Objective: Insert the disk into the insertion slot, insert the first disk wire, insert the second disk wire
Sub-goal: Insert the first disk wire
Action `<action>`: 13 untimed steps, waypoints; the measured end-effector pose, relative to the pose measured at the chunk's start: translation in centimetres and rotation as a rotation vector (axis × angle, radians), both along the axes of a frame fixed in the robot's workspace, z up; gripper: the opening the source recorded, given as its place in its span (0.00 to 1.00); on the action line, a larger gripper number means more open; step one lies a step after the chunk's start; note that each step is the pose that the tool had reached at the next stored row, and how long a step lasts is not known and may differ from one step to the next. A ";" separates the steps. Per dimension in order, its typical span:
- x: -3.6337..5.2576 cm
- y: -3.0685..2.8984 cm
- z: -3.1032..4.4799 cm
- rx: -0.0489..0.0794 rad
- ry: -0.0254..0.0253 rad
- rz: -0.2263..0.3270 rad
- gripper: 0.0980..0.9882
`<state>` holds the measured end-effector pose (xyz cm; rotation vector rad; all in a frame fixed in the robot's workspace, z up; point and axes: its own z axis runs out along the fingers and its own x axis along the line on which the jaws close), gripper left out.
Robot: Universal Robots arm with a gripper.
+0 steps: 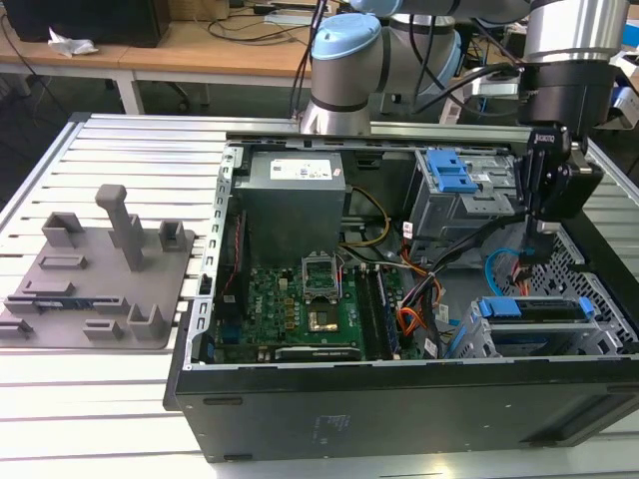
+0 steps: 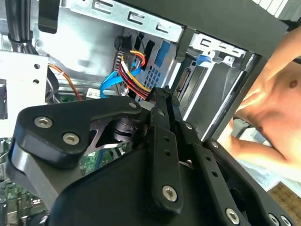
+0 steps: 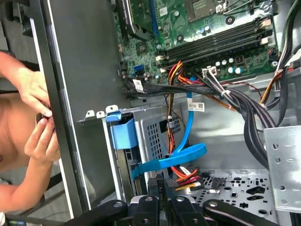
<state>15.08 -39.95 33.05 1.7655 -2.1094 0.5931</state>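
Hand point(image 1: 534, 249), 2 o'clock in exterior view, pinches black plug on red-yellow wires point(image 3: 183, 175). Silver drive in blue carrier point(image 1: 529, 309) sits in low grey perforated cage point(image 1: 477, 337), 4 o'clock. Wire step, seemingly; plug needs aligning.

Dull perforated grey metal forms the insertion slot point(image 1: 477, 344); smooth blue plastic frames the disk point(image 1: 529, 309); matt black tool point(image 2: 162, 92), glossy-sheathed disk wire point(image 2: 133, 70).

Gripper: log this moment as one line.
disk: in insertion slot | gripper: shut on red-yellow disk wire | place: just behind slot
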 end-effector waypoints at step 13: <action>0.49 -2.11 0.20 0.155 0.0120 0.000 0.07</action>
